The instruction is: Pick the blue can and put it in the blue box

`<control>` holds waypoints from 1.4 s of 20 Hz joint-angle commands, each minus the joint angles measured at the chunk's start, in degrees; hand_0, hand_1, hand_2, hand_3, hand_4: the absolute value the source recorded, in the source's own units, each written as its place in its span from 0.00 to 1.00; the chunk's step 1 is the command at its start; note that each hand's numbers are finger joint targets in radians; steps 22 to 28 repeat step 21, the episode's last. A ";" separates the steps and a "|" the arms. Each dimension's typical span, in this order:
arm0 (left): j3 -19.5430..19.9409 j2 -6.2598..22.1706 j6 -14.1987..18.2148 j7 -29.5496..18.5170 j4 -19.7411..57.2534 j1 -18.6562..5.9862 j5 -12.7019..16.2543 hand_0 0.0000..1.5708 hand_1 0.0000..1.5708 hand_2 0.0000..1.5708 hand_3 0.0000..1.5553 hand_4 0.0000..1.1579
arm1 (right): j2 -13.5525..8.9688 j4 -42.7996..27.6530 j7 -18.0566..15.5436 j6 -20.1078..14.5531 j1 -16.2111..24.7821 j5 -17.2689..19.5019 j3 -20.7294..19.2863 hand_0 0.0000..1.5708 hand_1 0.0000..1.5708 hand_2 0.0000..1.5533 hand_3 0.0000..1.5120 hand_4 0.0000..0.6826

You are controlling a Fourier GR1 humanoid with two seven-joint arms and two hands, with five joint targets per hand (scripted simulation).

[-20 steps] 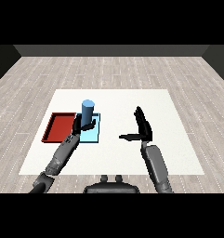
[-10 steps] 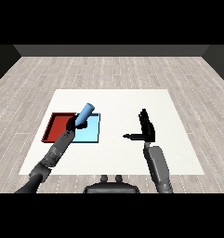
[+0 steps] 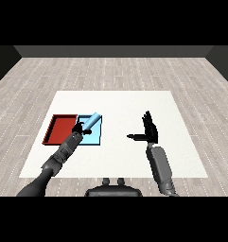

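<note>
Left hand [image 3: 78, 127] curled — right hand [image 3: 150, 131] open, fingers upright

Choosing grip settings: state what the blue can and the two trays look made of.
Blue can: smooth, matte light blue with no label or glint; metal or plastic, cannot tell. Red tray and light blue tray: flat, uniform colour, thin raised rims, no shine; probably plastic, though painted metal would look alike.

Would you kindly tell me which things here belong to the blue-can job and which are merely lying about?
Belonging to the job:
- blue can, tilted over the blue tray
- blue tray
- left hand, beside the can

Lying about:
- red tray
- right hand, fingers straight, holding nothing
- white table
</note>
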 commanded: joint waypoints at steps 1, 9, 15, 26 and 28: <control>-0.45 -3.76 -5.19 4.50 6.34 -2.69 -1.15 0.78 0.78 0.69 0.00 0.72 | 0.98 2.36 -1.53 -1.06 -1.06 0.23 -0.77 0.00 0.00 0.00 0.00 0.00; 2.52 -2.35 -12.80 0.48 9.02 -3.08 0.68 0.00 0.00 0.00 0.00 0.00 | -1.31 8.17 -4.48 2.31 -1.60 -1.81 -3.95 0.00 0.00 0.00 0.00 0.00; 8.91 -0.61 14.42 -12.05 0.72 1.44 5.97 0.00 0.00 0.00 0.00 0.00 | -2.40 3.22 -3.29 2.43 0.58 -0.92 -2.70 0.00 0.00 0.00 0.00 0.00; 17.56 0.35 14.86 -34.26 -16.43 3.39 13.62 0.00 0.00 0.00 0.00 0.00 | -4.59 3.70 -3.58 3.56 -0.19 2.16 -0.66 0.00 0.00 0.00 0.00 0.00; 17.56 0.35 14.86 -34.26 -16.43 3.39 13.62 0.00 0.00 0.00 0.00 0.00 | -4.59 3.70 -3.58 3.56 -0.19 2.16 -0.66 0.00 0.00 0.00 0.00 0.00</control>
